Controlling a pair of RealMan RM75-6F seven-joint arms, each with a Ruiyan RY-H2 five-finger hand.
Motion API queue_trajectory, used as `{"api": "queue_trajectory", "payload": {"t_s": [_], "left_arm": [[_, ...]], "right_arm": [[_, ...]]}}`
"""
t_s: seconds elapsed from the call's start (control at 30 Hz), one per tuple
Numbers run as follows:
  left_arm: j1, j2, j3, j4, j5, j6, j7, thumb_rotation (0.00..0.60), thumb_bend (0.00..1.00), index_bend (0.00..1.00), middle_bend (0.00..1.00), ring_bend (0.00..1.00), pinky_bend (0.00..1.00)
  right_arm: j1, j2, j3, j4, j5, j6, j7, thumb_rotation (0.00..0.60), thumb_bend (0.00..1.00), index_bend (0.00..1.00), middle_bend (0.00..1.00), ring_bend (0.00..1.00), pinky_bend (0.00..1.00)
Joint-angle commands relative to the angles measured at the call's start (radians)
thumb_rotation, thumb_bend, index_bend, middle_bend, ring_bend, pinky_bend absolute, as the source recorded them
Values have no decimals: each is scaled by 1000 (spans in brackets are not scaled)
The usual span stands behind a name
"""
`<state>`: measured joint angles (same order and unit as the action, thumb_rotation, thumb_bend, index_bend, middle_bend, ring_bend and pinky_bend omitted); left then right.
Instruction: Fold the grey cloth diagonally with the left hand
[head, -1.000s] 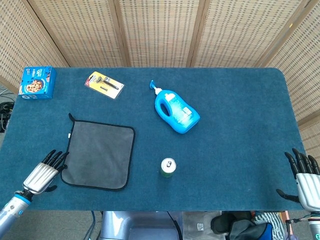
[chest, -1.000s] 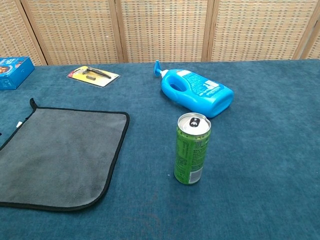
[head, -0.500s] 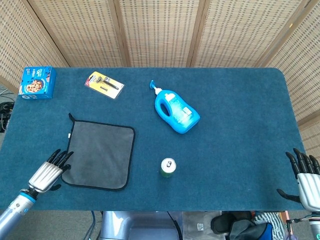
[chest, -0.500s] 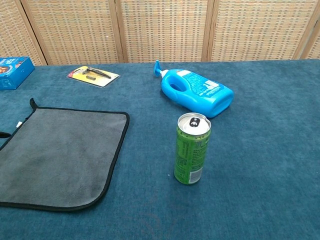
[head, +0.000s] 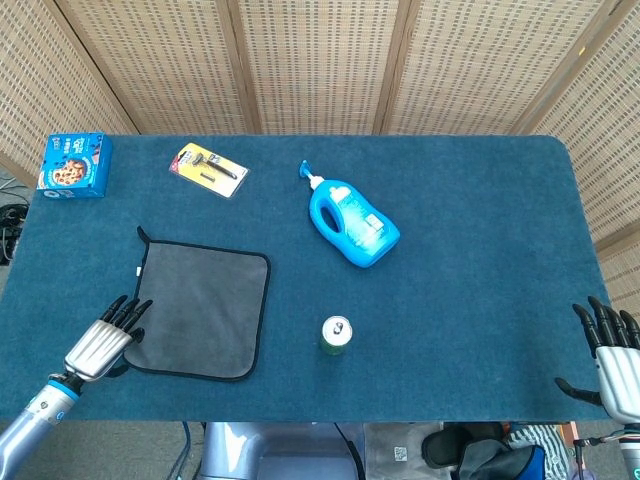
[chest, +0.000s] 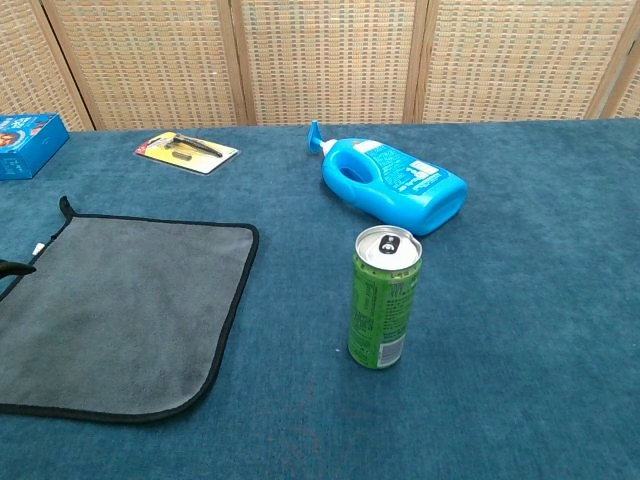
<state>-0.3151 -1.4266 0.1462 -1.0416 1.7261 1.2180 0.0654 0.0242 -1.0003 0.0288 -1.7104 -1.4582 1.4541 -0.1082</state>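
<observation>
Reaching the left hand, fingers apart and holding nothing, onto the grey cloth near corner, needing a pinch of hem alone, not the table's blue felt.

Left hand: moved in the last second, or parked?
Yes. In the head view the left hand has slid right, fingertips now over the grey cloth at its near-left corner.

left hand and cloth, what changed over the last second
The left hand slid a little to the right, onto the cloth's left edge by its near left corner, fingertips now over the hem; nothing gripped yet. The cloth stays flat, and the right hand, can and bottle have not moved.
</observation>
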Motion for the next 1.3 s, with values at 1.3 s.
{"api": "queue_trajectory", "payload": {"t_s": [1.3], "left_arm": [[-9, -57, -29, 22, -56, -2, 58, 600, 210, 595, 0, 0, 0]], "right_arm": [[-3, 2, -3, -1, -6, 1, 2, 600, 0, 0, 0, 0, 0]]}}
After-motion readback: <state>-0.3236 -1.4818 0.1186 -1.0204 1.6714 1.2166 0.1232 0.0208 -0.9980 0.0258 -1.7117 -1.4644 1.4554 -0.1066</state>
